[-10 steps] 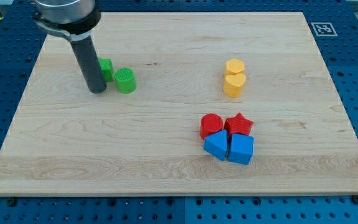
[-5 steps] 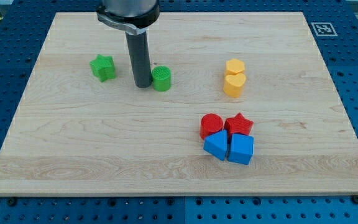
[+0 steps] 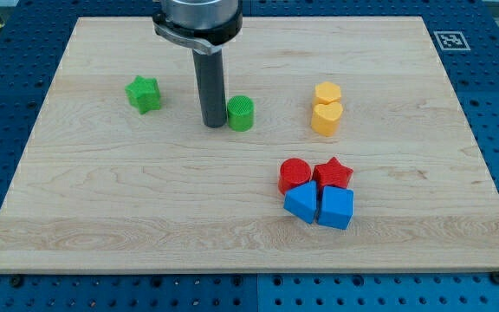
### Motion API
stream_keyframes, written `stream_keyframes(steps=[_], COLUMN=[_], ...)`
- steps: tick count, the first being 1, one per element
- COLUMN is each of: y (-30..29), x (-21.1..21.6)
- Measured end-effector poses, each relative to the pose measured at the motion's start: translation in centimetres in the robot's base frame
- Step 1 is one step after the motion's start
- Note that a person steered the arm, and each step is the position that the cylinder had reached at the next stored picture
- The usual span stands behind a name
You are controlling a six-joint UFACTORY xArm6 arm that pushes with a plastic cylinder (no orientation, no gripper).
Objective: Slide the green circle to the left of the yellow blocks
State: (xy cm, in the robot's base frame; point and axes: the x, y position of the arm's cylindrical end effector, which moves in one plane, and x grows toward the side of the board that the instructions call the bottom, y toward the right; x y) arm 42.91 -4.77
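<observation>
No gripper fitted. Tip (image 3: 213, 125) touches green circle (image 3: 241, 113) on its left; off-centre contact risks circle veering off towards yellow blocks (image 3: 326, 108).

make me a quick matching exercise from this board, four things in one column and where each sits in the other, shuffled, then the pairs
Things:
1. green star
2. green circle
3. yellow blocks
4. my tip

Places:
A. right of centre, stacked toward the view's top
B. just on the view's left of the green circle
C. far on the view's left
D. between my tip and the yellow blocks

Pairs: 1-C, 2-D, 3-A, 4-B
</observation>
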Motion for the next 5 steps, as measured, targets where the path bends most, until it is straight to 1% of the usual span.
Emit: stream_keyframes(steps=[1, 2, 4, 5], y=[3.1, 4.4, 4.9, 4.0], x=[0.0, 0.0, -0.2, -0.5])
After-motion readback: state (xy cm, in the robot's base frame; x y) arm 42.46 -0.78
